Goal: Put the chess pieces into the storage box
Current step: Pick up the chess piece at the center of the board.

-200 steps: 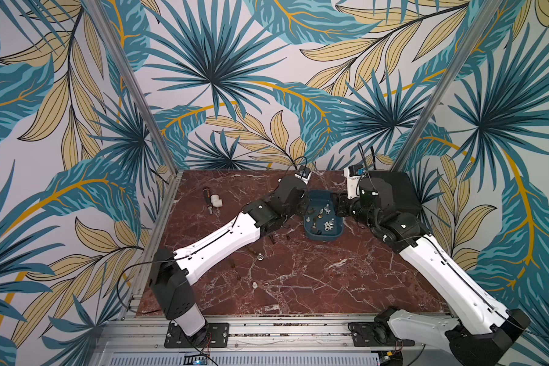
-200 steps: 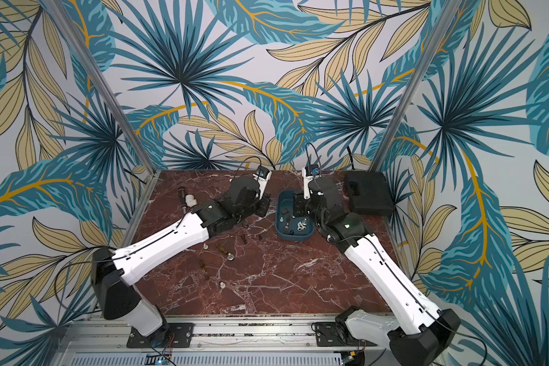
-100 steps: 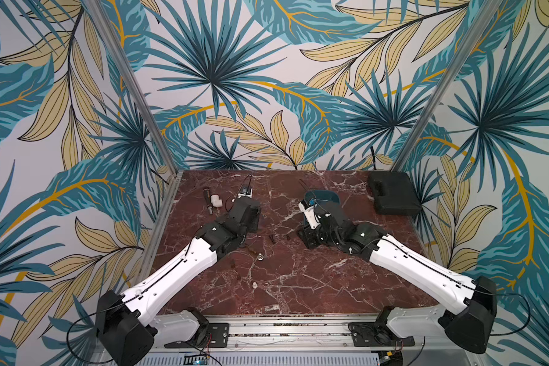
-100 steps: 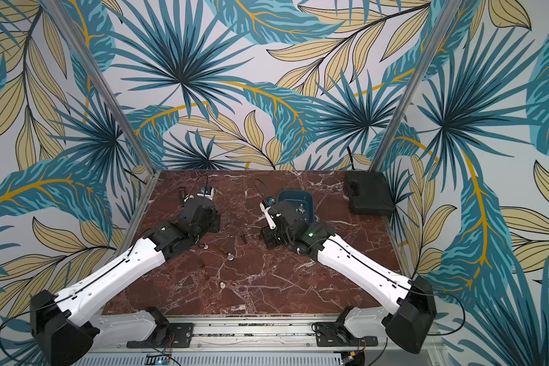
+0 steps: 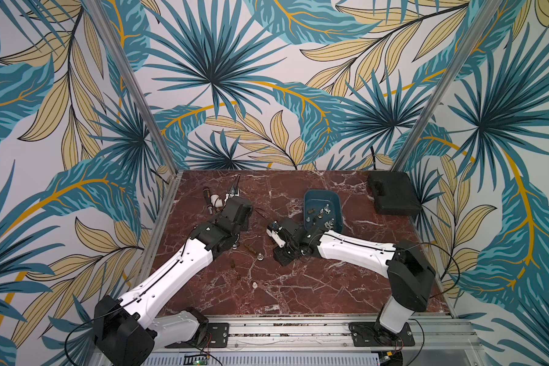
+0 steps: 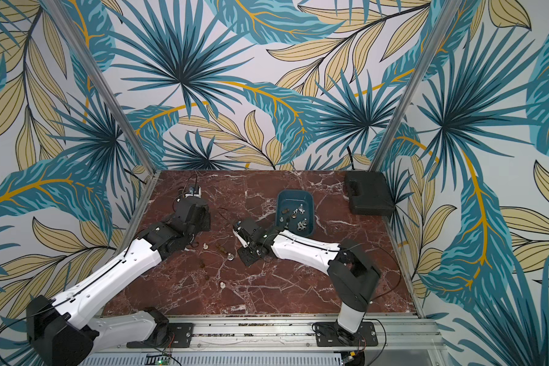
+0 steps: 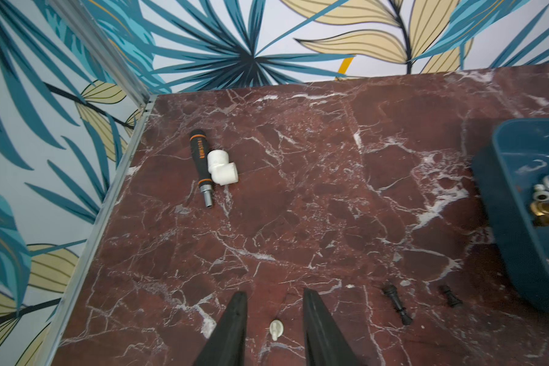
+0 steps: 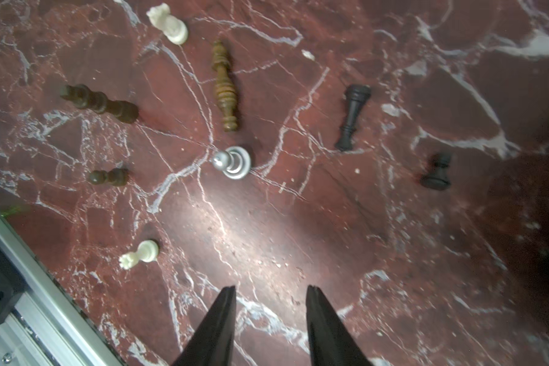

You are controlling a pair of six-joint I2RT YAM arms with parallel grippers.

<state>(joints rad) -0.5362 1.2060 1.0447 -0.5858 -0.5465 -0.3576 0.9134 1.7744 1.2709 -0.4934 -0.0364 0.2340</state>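
Storage box: the storage box [image 5: 322, 196] sits toward the table's far edge, right of centre. Its open top faces up, so pieces can be dropped in.
Stowed: silver and brass chess pieces [image 5: 325, 211] lie on its floor.
Loose pieces: the rest are scattered mid-table between the arms, mostly toppled. They include a brown piece [image 8: 224, 87] and a black piece [image 8: 351, 117].
Left gripper: the left gripper [image 7: 274, 293] has its jaws apart high above a small white piece [image 7: 275, 329] lying on the marble. Neither finger seems to touch it.
Right gripper: the right gripper [image 8: 270, 287] is apart and empty, low over bare marble. The silver pawn [image 8: 233, 163], seemingly upright, is near and ahead of its tips, probably its target.
Left alone: a black-and-orange tool [image 7: 200, 166] touches a white pipe elbow [image 7: 222, 168] near the far left corner. A black case [image 5: 393, 196] fills the far right corner. None are chessmen.
Progress: partway, judging by what lies outside.
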